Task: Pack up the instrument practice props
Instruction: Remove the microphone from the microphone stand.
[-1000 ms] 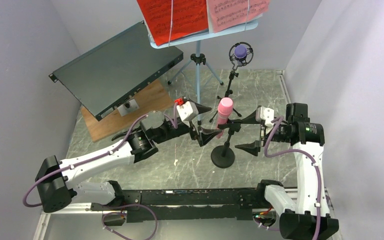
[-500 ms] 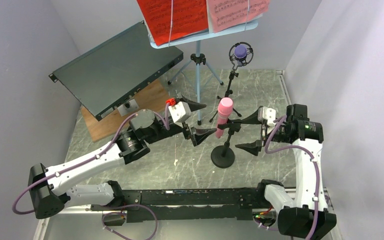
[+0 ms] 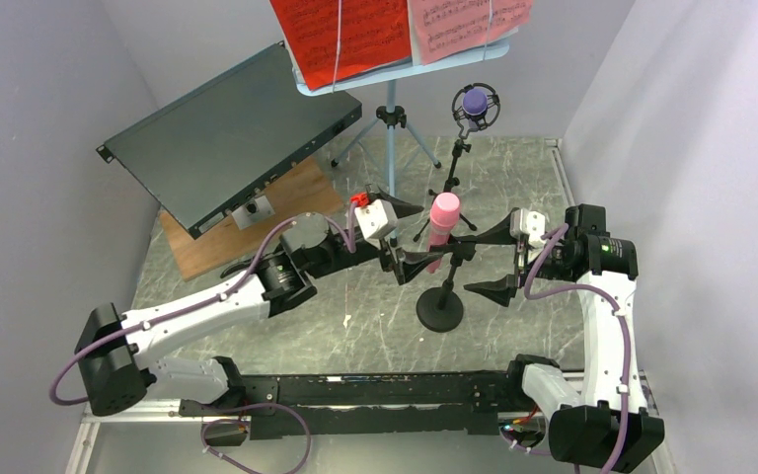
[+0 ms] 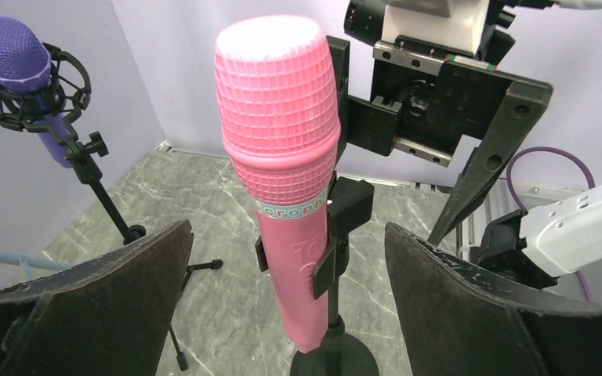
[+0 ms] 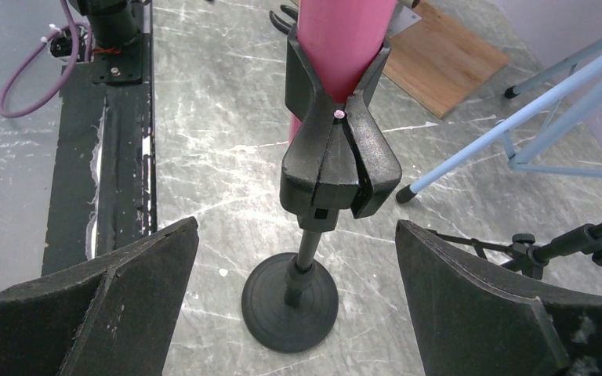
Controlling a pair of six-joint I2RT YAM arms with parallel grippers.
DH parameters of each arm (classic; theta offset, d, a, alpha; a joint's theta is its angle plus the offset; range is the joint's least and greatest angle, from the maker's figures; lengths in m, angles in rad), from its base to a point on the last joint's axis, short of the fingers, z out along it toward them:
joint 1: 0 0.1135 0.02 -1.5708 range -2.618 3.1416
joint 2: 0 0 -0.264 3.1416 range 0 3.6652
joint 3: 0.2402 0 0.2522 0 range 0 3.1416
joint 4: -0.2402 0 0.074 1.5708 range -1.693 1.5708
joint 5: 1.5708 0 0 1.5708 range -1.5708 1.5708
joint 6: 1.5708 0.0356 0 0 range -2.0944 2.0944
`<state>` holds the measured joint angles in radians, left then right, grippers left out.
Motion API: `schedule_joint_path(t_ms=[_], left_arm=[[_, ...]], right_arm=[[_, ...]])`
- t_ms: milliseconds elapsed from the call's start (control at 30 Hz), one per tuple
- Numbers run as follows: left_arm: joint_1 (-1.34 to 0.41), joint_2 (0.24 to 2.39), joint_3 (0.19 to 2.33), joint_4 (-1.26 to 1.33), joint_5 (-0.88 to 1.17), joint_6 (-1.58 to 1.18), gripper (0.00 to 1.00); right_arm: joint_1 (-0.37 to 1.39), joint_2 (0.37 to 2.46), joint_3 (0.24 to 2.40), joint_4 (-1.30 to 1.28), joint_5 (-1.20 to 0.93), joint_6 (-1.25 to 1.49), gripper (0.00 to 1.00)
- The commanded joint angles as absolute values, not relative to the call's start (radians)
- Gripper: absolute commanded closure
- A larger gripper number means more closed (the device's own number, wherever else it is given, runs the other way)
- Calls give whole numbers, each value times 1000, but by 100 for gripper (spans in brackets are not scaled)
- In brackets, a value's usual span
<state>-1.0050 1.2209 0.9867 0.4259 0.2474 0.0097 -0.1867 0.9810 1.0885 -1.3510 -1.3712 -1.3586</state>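
Observation:
A pink microphone (image 3: 444, 219) stands clipped in a black support with a round base (image 3: 440, 311). My left gripper (image 3: 429, 235) is open, its jaws on either side of the pink microphone (image 4: 282, 157) without touching it. From the opposite side, my right gripper (image 3: 474, 262) is open around the support's clip and upper stem, clear of both. Behind stands a purple microphone (image 3: 475, 102) in a shock mount on a black tripod support (image 3: 454, 178). The light-blue music rack (image 3: 391, 148) carries a red page (image 3: 341, 35) and a pink page (image 3: 464, 25).
A large dark flat metal box (image 3: 222, 133) leans at the left over a wooden board (image 3: 247, 222). The rack's tripod legs (image 5: 517, 125) spread close behind the pink microphone. Walls close in on both sides. A black rail (image 3: 375, 387) runs along the near edge.
My left gripper drew back a little to the left, then came forward again around the pink microphone. The right gripper has hardly moved.

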Motion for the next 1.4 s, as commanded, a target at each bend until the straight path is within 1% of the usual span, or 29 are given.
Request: schedule_joint_path(t_ms=[0, 200, 433, 533, 633, 767, 867, 900, 933, 967, 1000, 1033, 1067, 1100, 1200, 1367], left_arm=[[-1010, 1265, 1032, 539, 263, -12, 3], [-1010, 1288, 1021, 591, 253, -63, 8], [-1009, 1325, 1045, 618, 279, -105, 16], [-1010, 1336, 1047, 626, 281, -119, 19], [-1009, 1345, 1052, 629, 288, -126, 22], [-1009, 1350, 1059, 625, 291, -131, 28], [-1009, 1353, 1065, 620, 294, -131, 36], [-1009, 1353, 1068, 620, 297, -128, 40], [-1009, 1353, 1071, 617, 299, -126, 47], [-1009, 1354, 1073, 614, 304, -123, 58], [-1010, 1354, 1077, 609, 306, -121, 70], [-1009, 1353, 1080, 602, 305, -119, 86], [-1009, 1353, 1083, 595, 300, -118, 95], [-1009, 1350, 1084, 588, 293, -115, 100], [-1009, 1328, 1069, 592, 275, -104, 100], [-1010, 1239, 1026, 567, 246, -56, 100]], right_arm=[[-192, 982, 1111, -1318, -1425, -1387, 1], [-192, 987, 1123, -1269, -1419, -1318, 1], [-178, 1039, 1190, -1181, -1426, -1184, 1], [-142, 1055, 1223, -1145, -1405, -1122, 2], [-98, 1059, 1233, -1097, -1372, -1049, 6], [-65, 1055, 1225, -1019, -1324, -944, 17], [-64, 1048, 1211, -982, -1305, -895, 28], [-64, 1043, 1208, -982, -1303, -898, 31], [-64, 1039, 1206, -986, -1302, -903, 36], [-64, 1037, 1204, -989, -1302, -909, 42], [-64, 1033, 1203, -991, -1300, -913, 50], [-64, 1031, 1203, -995, -1298, -922, 59], [-64, 1030, 1203, -1002, -1299, -933, 66], [-64, 1029, 1201, -1005, -1302, -940, 71], [-64, 1029, 1200, -1021, -1309, -966, 79], [-64, 1027, 1189, -1034, -1301, -989, 80]])
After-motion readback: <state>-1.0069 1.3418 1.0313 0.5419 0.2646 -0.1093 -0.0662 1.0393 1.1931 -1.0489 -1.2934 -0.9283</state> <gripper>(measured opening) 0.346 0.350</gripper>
